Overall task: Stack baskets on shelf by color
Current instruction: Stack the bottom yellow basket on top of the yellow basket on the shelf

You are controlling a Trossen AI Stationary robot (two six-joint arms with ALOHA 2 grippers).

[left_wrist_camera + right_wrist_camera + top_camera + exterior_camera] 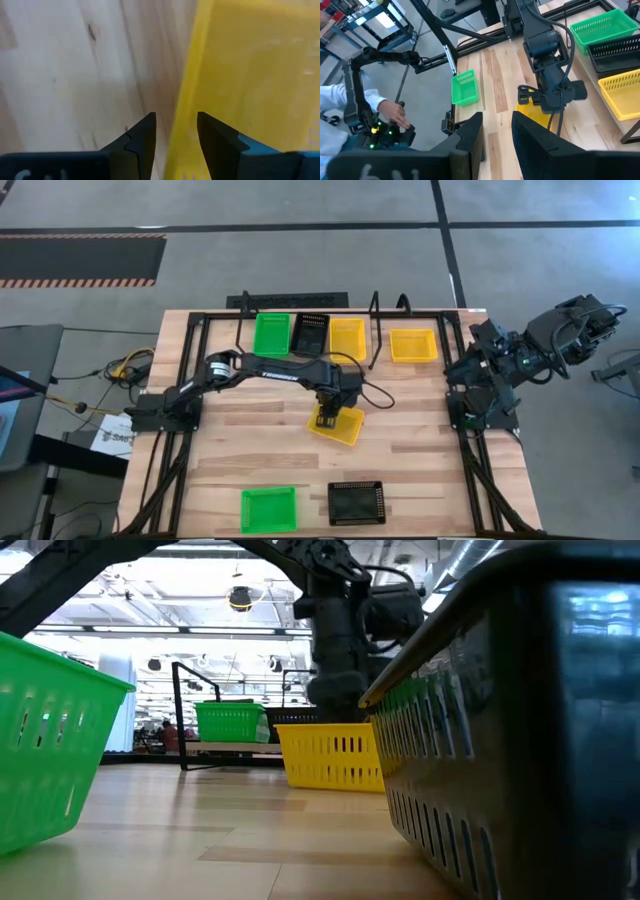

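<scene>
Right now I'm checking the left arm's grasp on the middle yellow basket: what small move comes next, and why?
Probably close the fingers. The left gripper is open, straddling the rim of the yellow basket, which sits on the table.

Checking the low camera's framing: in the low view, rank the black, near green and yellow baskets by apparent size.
1. Black perforated plastic basket, largest.
2. Near bright green perforated plastic basket.
3. Yellow perforated plastic basket under the left pincer, smallest.
Nearness drives this; from above they look alike.

Three baskets (side by side) on shelf
</scene>
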